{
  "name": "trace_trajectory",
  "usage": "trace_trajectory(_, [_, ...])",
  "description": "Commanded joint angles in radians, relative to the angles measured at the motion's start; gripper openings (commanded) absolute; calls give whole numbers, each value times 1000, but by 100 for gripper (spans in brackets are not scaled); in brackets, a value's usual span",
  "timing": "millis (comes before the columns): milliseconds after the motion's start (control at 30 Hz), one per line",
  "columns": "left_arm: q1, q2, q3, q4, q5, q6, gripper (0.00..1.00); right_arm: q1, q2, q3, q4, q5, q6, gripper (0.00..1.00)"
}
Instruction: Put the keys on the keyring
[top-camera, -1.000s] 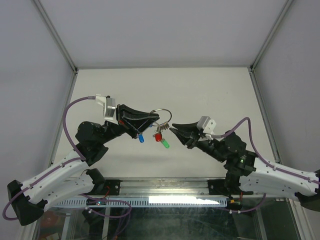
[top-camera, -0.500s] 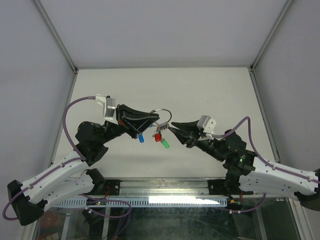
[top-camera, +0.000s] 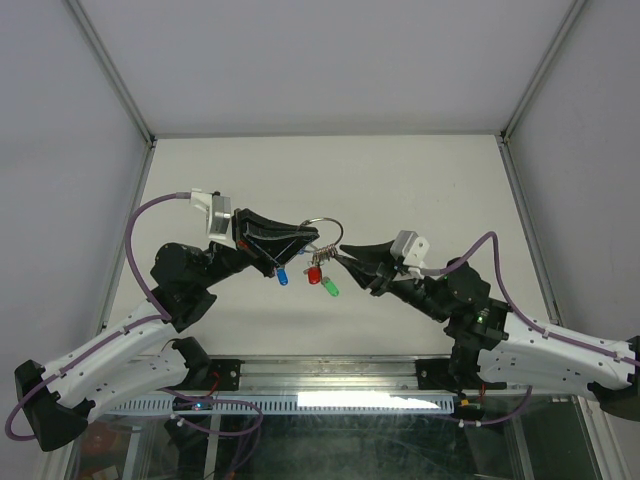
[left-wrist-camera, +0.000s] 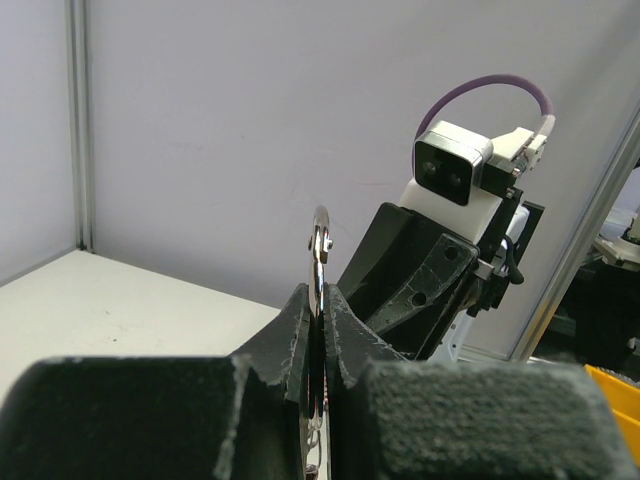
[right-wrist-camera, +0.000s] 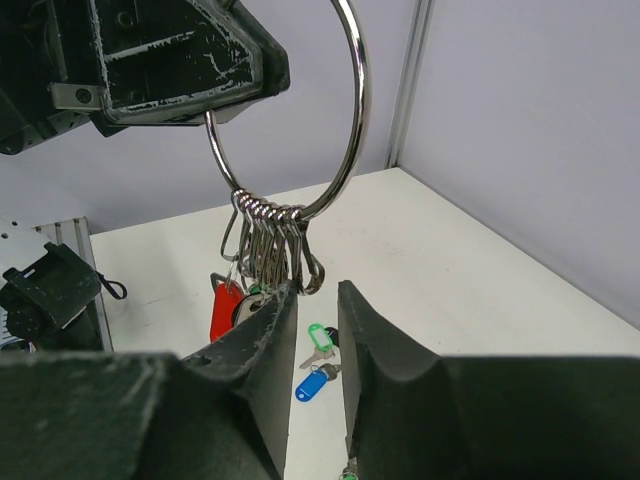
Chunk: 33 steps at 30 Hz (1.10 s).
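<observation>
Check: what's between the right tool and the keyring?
Right wrist view: only a bunch of wire clips hanging from the keyring, just above the right tool. Nothing else there.

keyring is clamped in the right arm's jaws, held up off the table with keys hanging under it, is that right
No: the left gripper has its jaws clamped on the keyring, as the left wrist view shows. It is held up off the table with keys hanging under it.

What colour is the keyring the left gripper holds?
Shiny silver; the keyring shows best in the right wrist view.
</observation>
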Motion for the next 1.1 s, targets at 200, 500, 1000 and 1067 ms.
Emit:
trace_trajectory(200, [10, -13, 23, 66, -16, 3, 0, 6, -22, 51, 87, 23, -22, 24])
trace_trajectory(500, [10, -15, 26, 64, -14, 3, 0, 6, -30, 57, 89, 42, -37, 21])
trace_trajectory(1000, [9, -22, 16, 65, -13, -2, 0, 6, 25, 82, 109, 30, -48, 22])
trace_trajectory(1067, [9, -24, 15, 66, -15, -2, 0, 6, 26, 81, 105, 29, -48, 23])
